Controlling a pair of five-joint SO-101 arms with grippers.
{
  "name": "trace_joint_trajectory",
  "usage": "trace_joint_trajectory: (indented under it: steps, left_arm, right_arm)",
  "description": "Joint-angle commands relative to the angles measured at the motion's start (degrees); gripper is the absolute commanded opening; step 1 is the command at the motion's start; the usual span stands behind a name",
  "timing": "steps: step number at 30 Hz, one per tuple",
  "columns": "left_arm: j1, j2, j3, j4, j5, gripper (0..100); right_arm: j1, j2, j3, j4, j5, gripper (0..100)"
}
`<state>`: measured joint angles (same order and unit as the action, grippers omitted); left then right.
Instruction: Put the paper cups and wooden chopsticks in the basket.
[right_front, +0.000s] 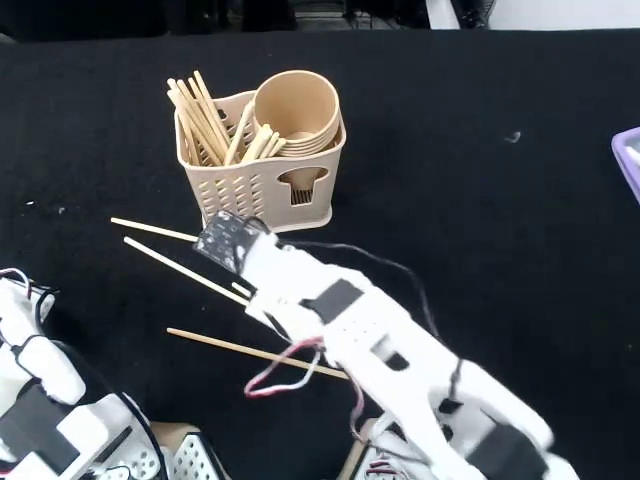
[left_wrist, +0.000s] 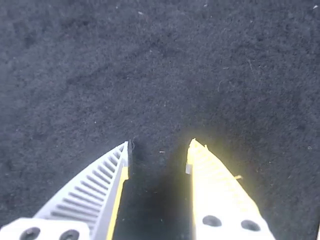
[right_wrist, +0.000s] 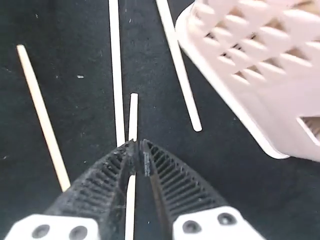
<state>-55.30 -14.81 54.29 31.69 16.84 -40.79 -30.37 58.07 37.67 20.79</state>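
The right gripper (right_wrist: 137, 150) has its black ribbed fingers (right_wrist: 100, 185) closed above one thin, pale wooden chopstick (right_wrist: 132, 112), at the middle of the high view just under the beige slotted plastic basket (right_front: 250, 190), which holds stacked paper cups (right_front: 297, 105) and a bundle of sticks (right_front: 200, 115). Three loose chopsticks (right_front: 250, 350) lie near it on the fuzzy black cloth (right_front: 480, 200). In the high view the arm covers this spot, which the right wrist view shows, and the left wrist view shows the left gripper (left_wrist: 159, 160) open over bare cloth

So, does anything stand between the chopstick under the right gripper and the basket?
Only one loose chopstick, lying flat, sits between that chopstick and the basket; nothing upright blocks the way.
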Motion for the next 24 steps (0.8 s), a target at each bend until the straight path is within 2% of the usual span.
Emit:
trace_joint_trajectory:
  steps: [1,7,14,24]
  left_arm:
    - [-0.22,-0.97,-3.3,-0.09,0.53,19]
    - [-0.22,-0.97,-3.3,-0.09,0.53,19]
    - [-0.22,-0.97,-3.3,-0.09,0.53,19]
    - [0.4,-0.97,-3.3,-0.09,0.44,19]
  right_arm:
    - [0.88,-5.58,1.54,-1.05,-0.79,1.6]
    - [0.97,6.99,-3.47,0.7,-0.79,11.4]
    - [-4.66,26.86,-16.57,3.25,-2.11,11.7]
    - [-5.27,37.76,-25.19,5.89,-2.02,11.5]
